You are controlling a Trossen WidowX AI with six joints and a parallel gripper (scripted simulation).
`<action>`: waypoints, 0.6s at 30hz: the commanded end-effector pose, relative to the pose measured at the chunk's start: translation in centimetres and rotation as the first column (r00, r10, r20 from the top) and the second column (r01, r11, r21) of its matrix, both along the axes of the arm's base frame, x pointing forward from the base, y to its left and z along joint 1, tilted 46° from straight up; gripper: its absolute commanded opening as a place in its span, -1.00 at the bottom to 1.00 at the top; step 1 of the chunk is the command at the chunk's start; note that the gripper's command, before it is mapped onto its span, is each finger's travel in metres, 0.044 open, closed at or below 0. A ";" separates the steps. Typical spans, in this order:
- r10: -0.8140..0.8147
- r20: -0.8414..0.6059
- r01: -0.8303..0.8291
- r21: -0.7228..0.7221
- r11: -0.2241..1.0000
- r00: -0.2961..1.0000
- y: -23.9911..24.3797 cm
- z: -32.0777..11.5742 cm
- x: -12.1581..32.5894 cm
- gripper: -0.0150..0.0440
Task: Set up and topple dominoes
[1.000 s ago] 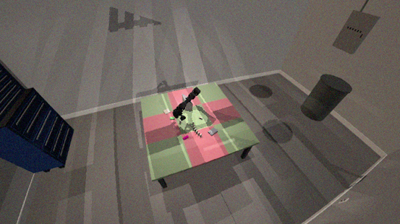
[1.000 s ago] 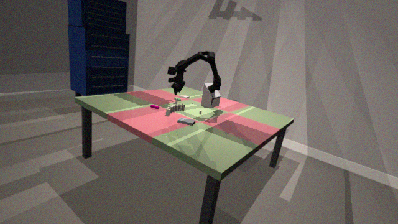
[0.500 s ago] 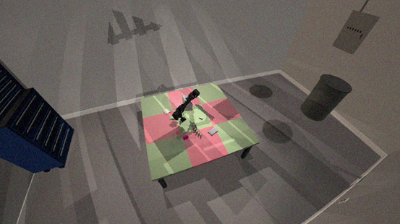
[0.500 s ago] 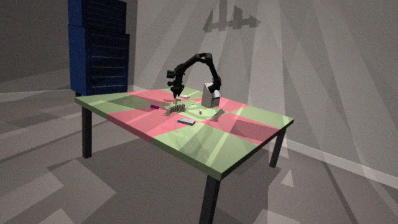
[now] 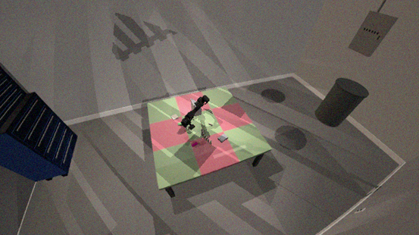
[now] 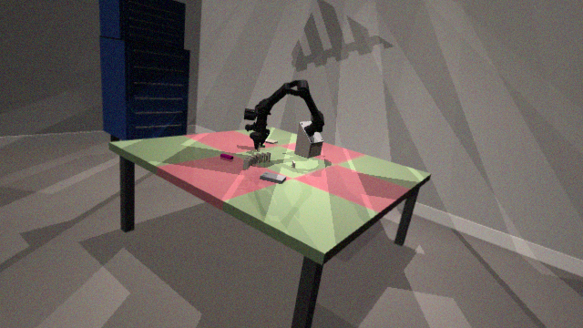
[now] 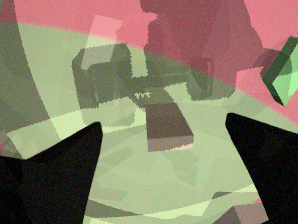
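Note:
The curved row of standing dominoes [image 5: 206, 136] [image 6: 259, 158] is small in the top and exterior views. My gripper [image 6: 258, 147] [image 7: 166, 123] is open and empty, low over the table near the row's far end. In the wrist view a brown domino [image 7: 169, 121] with a paler top edge appears upright, framed between the fingertips but not gripped. Part of another domino [image 7: 242, 215] shows at the lower right, near the right finger. A small pale piece [image 5: 210, 124] [image 6: 293, 164] is apart from the row, on the arm-base side. The exact gap between fingers and domino cannot be told.
A green block [image 7: 287, 72] lies right of the fingers. A magenta block [image 5: 194, 143] [image 6: 226, 157] and a grey flat box [image 5: 223, 138] [image 6: 273, 178] lie on opposite sides of the row. A pale flat piece [image 5: 174, 117] [image 6: 271, 141] lies behind. A grey box [image 6: 309, 142] stands by the arm base.

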State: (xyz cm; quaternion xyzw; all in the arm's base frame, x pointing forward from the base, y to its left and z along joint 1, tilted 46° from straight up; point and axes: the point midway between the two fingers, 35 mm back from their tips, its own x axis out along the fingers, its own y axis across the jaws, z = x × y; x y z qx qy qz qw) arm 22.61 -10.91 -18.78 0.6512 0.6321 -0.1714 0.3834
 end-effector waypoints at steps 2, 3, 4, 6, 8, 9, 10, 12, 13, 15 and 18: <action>-0.006 0.001 0.006 0.004 1.000 1.000 0.3 -0.2 0.1 0.82; -0.006 0.001 0.006 0.004 1.000 1.000 0.3 -0.2 0.1 0.73; -0.006 0.001 0.006 0.004 1.000 1.000 0.3 -0.2 0.1 0.64; -0.006 0.001 0.006 0.004 1.000 1.000 0.3 -0.2 0.1 0.47; -0.006 0.001 0.006 0.004 1.000 1.000 0.3 -0.2 0.1 0.29; -0.006 0.001 0.006 0.004 1.000 1.000 0.3 -0.2 0.1 0.20; -0.006 0.001 0.006 0.004 1.000 1.000 0.3 -0.2 0.1 0.11; -0.006 0.001 0.006 0.004 1.000 1.000 0.3 -0.2 0.1 -0.07; -0.006 0.001 0.006 0.004 1.000 1.000 0.3 -0.2 0.1 -0.13; -0.006 0.001 0.006 0.004 1.000 1.000 0.3 -0.2 0.1 -0.13; -0.006 0.001 0.006 0.004 1.000 1.000 0.3 -0.2 0.1 -0.13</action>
